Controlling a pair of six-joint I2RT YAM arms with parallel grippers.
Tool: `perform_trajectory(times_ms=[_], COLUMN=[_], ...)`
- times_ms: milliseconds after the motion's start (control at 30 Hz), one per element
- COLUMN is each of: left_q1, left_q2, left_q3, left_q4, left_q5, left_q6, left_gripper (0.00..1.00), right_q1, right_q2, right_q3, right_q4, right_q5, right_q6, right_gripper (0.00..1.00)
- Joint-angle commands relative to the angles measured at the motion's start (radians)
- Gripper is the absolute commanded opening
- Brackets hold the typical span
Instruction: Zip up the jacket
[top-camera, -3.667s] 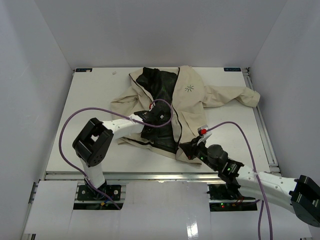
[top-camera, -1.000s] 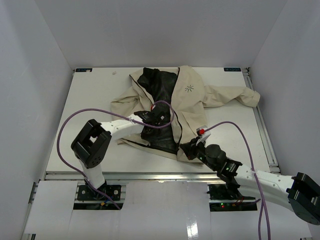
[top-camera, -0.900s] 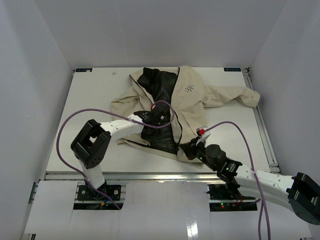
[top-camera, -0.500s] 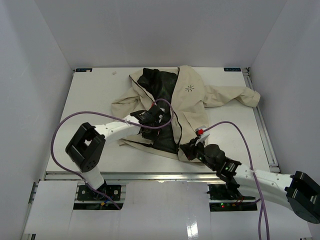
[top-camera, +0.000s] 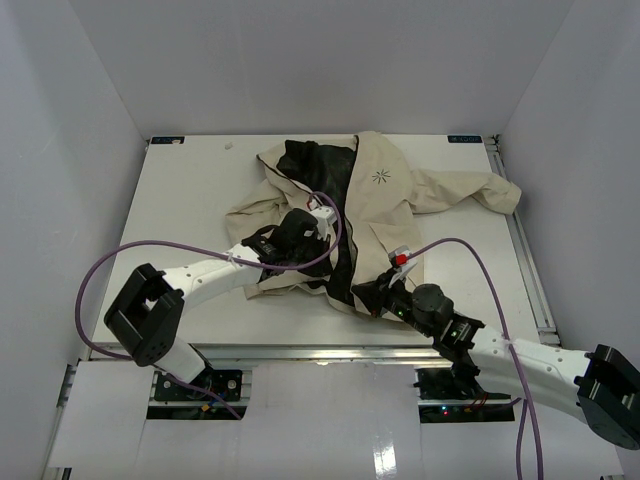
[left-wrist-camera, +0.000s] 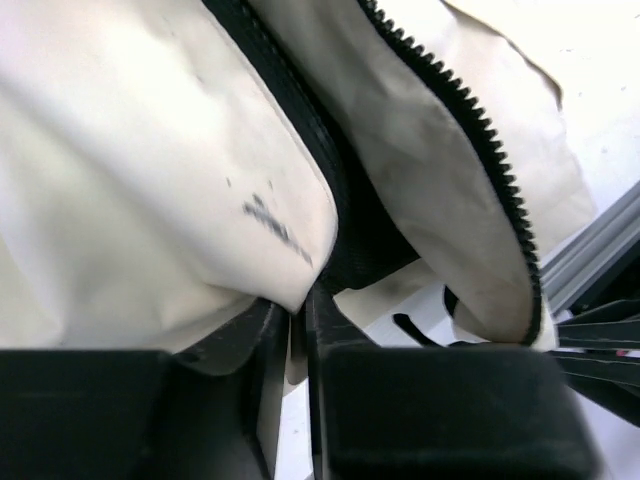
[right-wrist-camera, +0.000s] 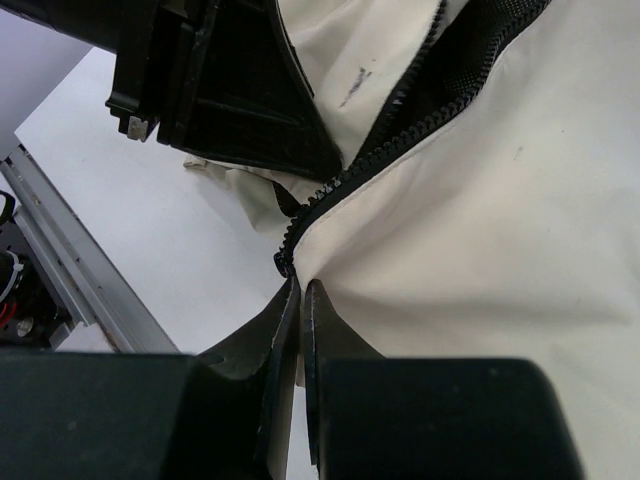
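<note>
The cream jacket (top-camera: 385, 195) lies open on the white table, black lining (top-camera: 318, 170) showing, a small dark starburst logo on its chest. My left gripper (top-camera: 300, 232) is shut on the left front panel's lower edge (left-wrist-camera: 290, 290), with the panel folded over toward the middle. My right gripper (top-camera: 368, 295) is shut on the jacket's right bottom corner (right-wrist-camera: 330, 270), just beside the bottom end of the zipper teeth (right-wrist-camera: 400, 135). The left gripper's black body shows close by in the right wrist view (right-wrist-camera: 220, 90).
The right sleeve (top-camera: 480, 190) trails toward the table's right rail (top-camera: 530, 270). The metal front rail (top-camera: 300, 350) runs just below both grippers. Purple cables (top-camera: 110, 270) loop over the near table. White walls enclose three sides.
My left gripper has pulled the left front panel rightward and upward, covering a little of the black lining. My right gripper has held the bottom corner and shifted slightly.
</note>
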Motion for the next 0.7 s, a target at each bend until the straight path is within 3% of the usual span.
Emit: perform_trajectory(times_ms=[0, 167, 233, 267, 300, 333, 400, 667], left_q1=[-0.007, -0.007, -0.007, -0.006, -0.007, -0.007, -0.005, -0.005], left_q2=[-0.025, -0.016, -0.017, -0.019, -0.030, -0.039, -0.061, -0.119], left_q3=[-0.020, -0.030, -0.021, -0.018, -0.020, -0.023, -0.030, -0.052], left_q4=[0.064, 0.057, 0.038, 0.030, 0.027, 0.026, 0.024, 0.051], left_q5=[0.039, 0.029, 0.032, 0.017, 0.013, 0.007, -0.005, -0.016], left_q6=[0.014, 0.004, 0.007, 0.005, 0.010, 0.012, 0.013, 0.021], left_gripper=[0.03, 0.00, 0.10, 0.32, 0.36, 0.35, 0.00, 0.00], right_q1=[0.000, -0.002, -0.002, -0.002, -0.002, -0.002, -0.001, -0.001], right_q2=[0.006, 0.002, 0.003, 0.004, 0.008, 0.011, 0.021, 0.063], right_q3=[0.029, 0.021, 0.019, 0.021, 0.022, 0.023, 0.029, 0.047], right_q4=[0.061, 0.054, 0.054, 0.055, 0.055, 0.056, 0.062, 0.072], right_q5=[-0.018, -0.012, -0.004, -0.004, -0.003, -0.002, -0.009, -0.018], right_q6=[-0.001, 0.007, 0.007, 0.006, 0.008, 0.010, 0.010, 0.005], right_gripper=[0.08, 0.08, 0.08, 0.08, 0.08, 0.08, 0.08, 0.08])
